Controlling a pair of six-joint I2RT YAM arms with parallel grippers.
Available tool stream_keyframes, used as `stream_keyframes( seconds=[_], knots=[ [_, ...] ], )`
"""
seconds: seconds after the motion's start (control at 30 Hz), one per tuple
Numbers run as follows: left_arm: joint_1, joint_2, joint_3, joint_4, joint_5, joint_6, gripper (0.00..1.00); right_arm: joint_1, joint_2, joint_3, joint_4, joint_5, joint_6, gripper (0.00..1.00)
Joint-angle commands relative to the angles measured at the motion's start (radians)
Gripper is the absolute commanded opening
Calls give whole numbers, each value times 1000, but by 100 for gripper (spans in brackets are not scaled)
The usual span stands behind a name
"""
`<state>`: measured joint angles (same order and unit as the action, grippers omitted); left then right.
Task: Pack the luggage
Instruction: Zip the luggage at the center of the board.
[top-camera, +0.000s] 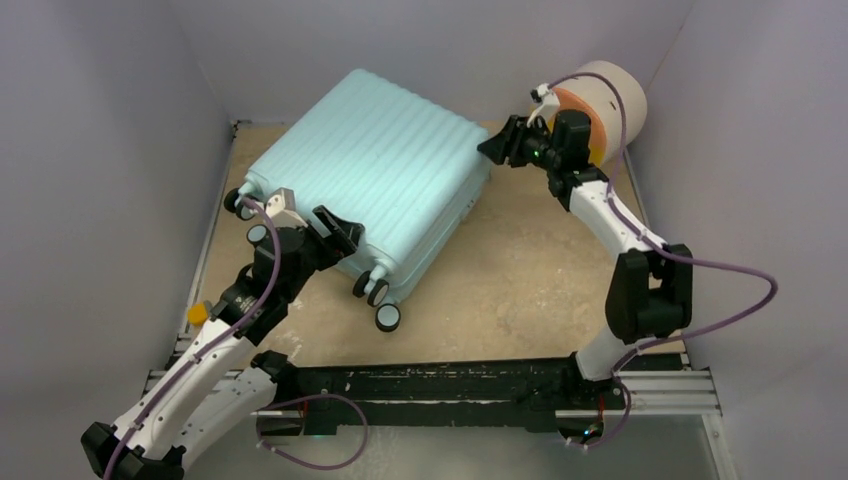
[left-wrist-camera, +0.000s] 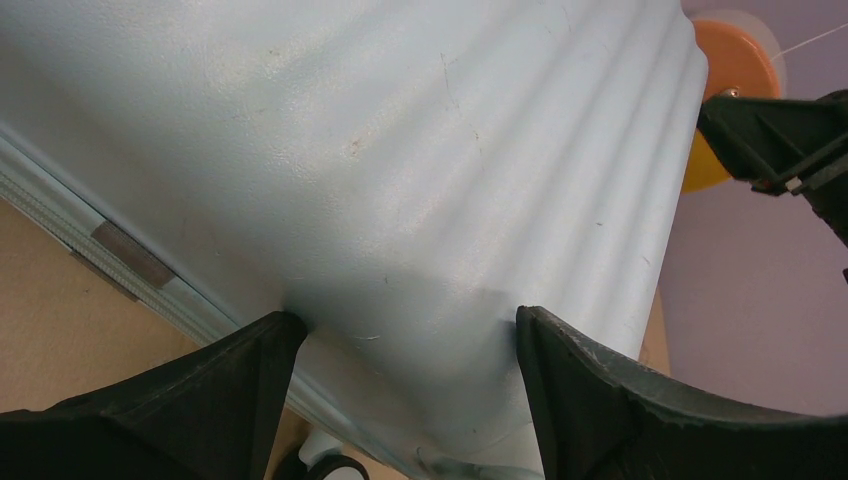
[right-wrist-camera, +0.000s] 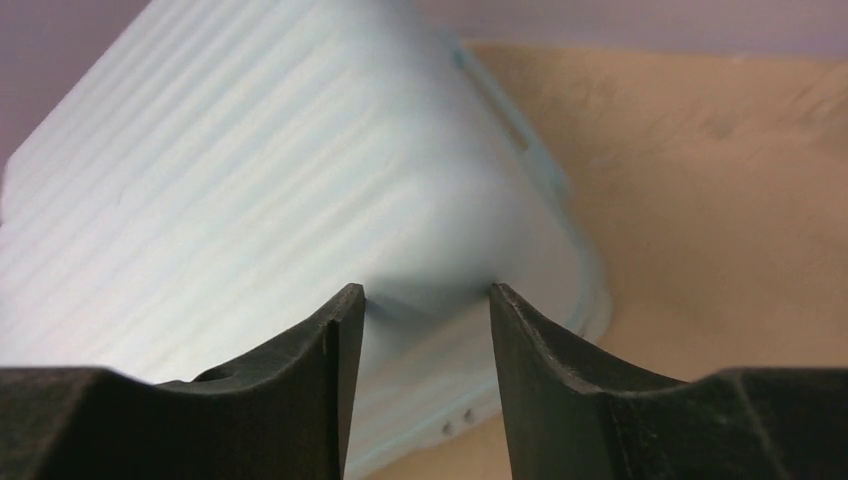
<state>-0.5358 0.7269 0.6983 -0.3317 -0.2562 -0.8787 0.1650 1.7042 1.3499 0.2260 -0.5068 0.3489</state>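
Now the luggage (top-camera: 370, 160) lies closed and flat on the desk (top-camera: 520, 280), toward its far left corner, ribbed shell up and wheels (top-camera: 386, 316) facing the near edge. The left claw (top-camera: 340, 230) is released at the wheeled end of the luggage, its fingers (left-wrist-camera: 200, 410) spread wide against the shell. The right claw (top-camera: 495, 147) is at the far right corner of the luggage, jaws part-way apart; whether they pinch that corner I cannot tell. Just behind it, at the desk's far right corner, is a round cream drawer unit (top-camera: 620, 95).
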Motion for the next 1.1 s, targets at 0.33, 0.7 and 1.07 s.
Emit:
stream_keyframes(
  seconds=[0.33,0.7,1.07],
  knots=[
    [4,14,183,-340,55,181,85,66,-394,-243,-203,178,75,80],
    [4,-145,80,-305,40,81,89,39,-53,165,-177,76,-10,99],
    [4,-45,73,-57,-55,104,89,27,314,545,-314,-141,-66,98]
  ],
)
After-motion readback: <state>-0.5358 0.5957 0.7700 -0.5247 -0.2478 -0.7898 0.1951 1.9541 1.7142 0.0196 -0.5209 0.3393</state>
